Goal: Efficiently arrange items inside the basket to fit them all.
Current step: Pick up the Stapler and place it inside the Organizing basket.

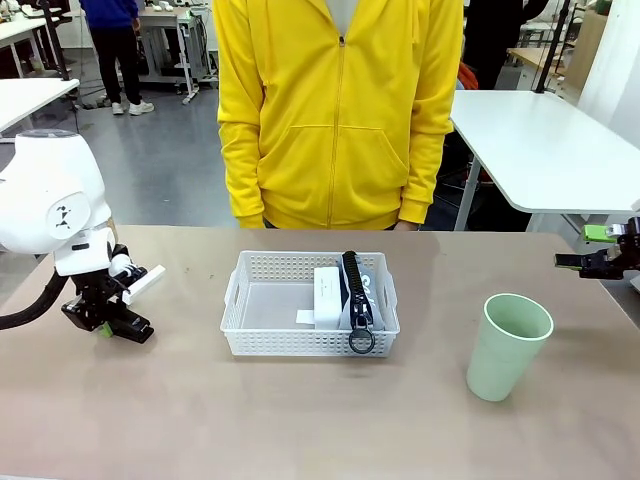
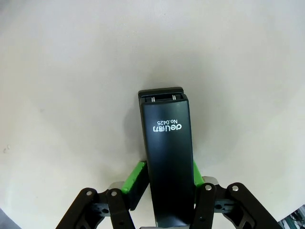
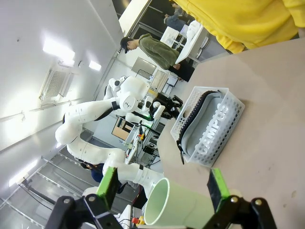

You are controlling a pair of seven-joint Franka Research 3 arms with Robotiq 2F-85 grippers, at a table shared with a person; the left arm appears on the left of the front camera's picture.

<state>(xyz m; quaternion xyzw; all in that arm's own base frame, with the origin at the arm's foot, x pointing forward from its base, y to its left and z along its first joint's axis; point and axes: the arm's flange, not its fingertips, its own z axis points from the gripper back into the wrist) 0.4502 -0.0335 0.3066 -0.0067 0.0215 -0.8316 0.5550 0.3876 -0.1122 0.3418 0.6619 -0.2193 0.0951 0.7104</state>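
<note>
Pale green cup (image 1: pixel 508 345) is left standing on the bench (image 1: pixel 200 420) near the wide-open right tool (image 1: pixel 592 248), black stapler (image 2: pixel 166 138) is clamped by the left tool (image 2: pixel 164 175), and only pouch (image 1: pixel 358 295) and white box (image 1: pixel 327 290) are packed in the basket (image 1: pixel 290 264).

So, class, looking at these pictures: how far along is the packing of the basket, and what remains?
Done: the white box and grey zipper pouch lie inside the white basket. In hand: the left gripper is shut on the black stapler, on the table left of the basket. Left: stapler and pale green cup must go in; the cup stands upright right of the basket, the right gripper open, facing it.
</note>
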